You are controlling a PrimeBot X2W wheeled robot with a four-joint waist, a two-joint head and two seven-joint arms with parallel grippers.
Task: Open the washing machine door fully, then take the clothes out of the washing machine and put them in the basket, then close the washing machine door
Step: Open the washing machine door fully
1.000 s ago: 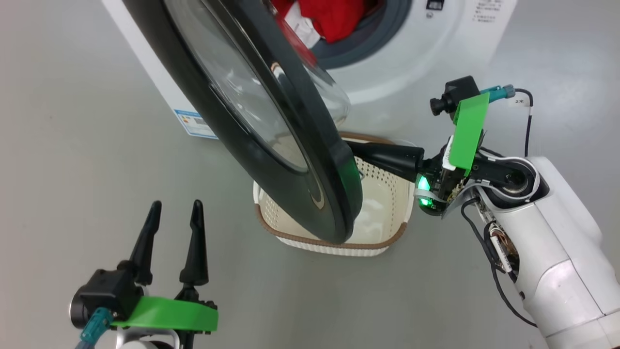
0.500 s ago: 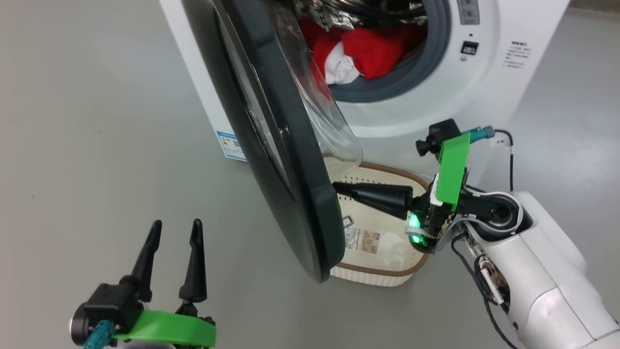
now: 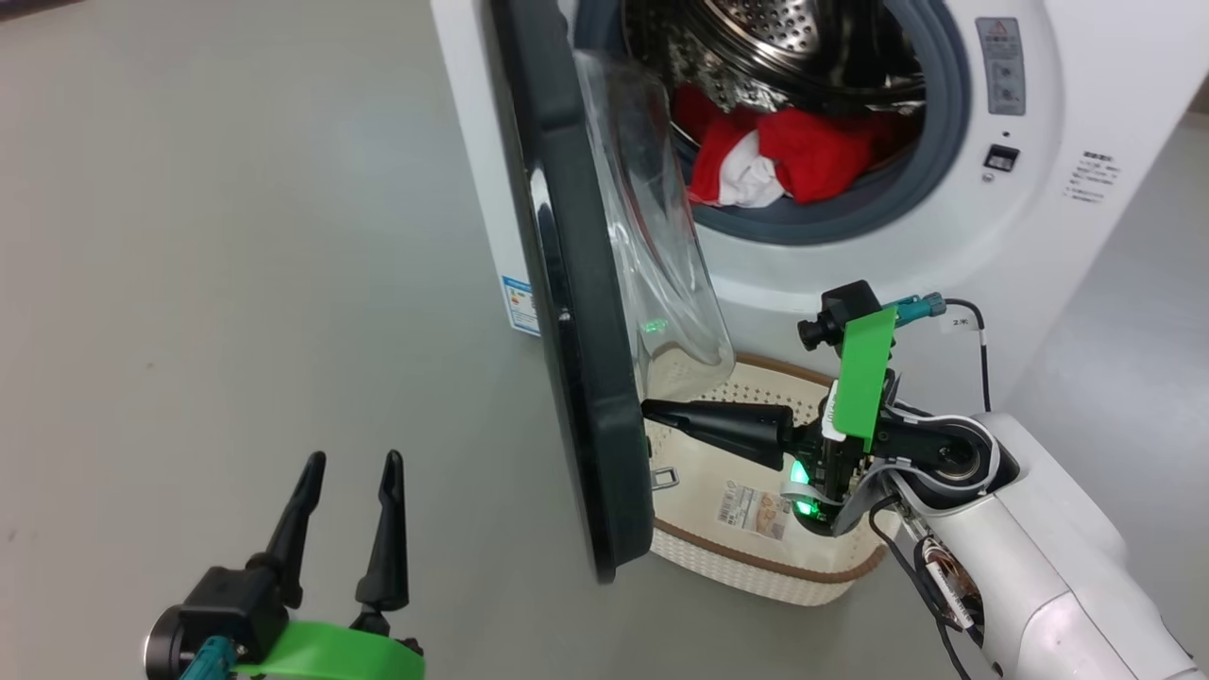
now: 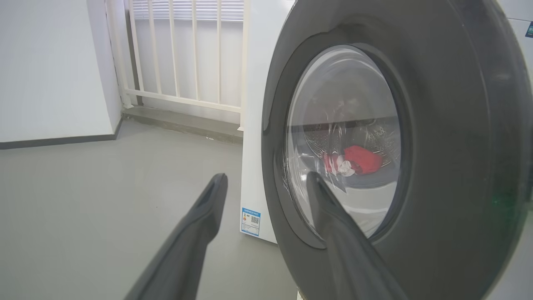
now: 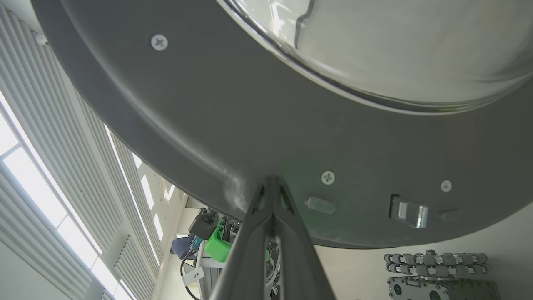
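The white washing machine [image 3: 945, 255] stands at the upper right, and red and white clothes [image 3: 812, 151] lie in its steel drum. Its black-rimmed washing machine door [image 3: 576, 312] hangs open, edge-on to the head view, glass bowl facing the drum. My right gripper [image 3: 650, 408] is shut, its tips against the door's inner rim [image 5: 250, 125] low down, over the cream basket [image 3: 756, 557] on the floor below. My left gripper [image 3: 351, 463] is open and holds nothing, apart from the door, facing its outer side [image 4: 449, 146]. Through the glass the clothes [image 4: 358, 160] show.
Grey floor spreads to the left of the machine. A blue label [image 3: 520, 304] sits low on the machine's side panel. A metal latch [image 3: 664, 477] juts from the door's lower inner rim. A white railing [image 4: 183, 54] and a wall stand behind.
The door has swung further open, from slanted to edge-on, with my shut right gripper staying against its inner rim. The head camera has shifted and shows more of the drum. The left gripper has moved as well.
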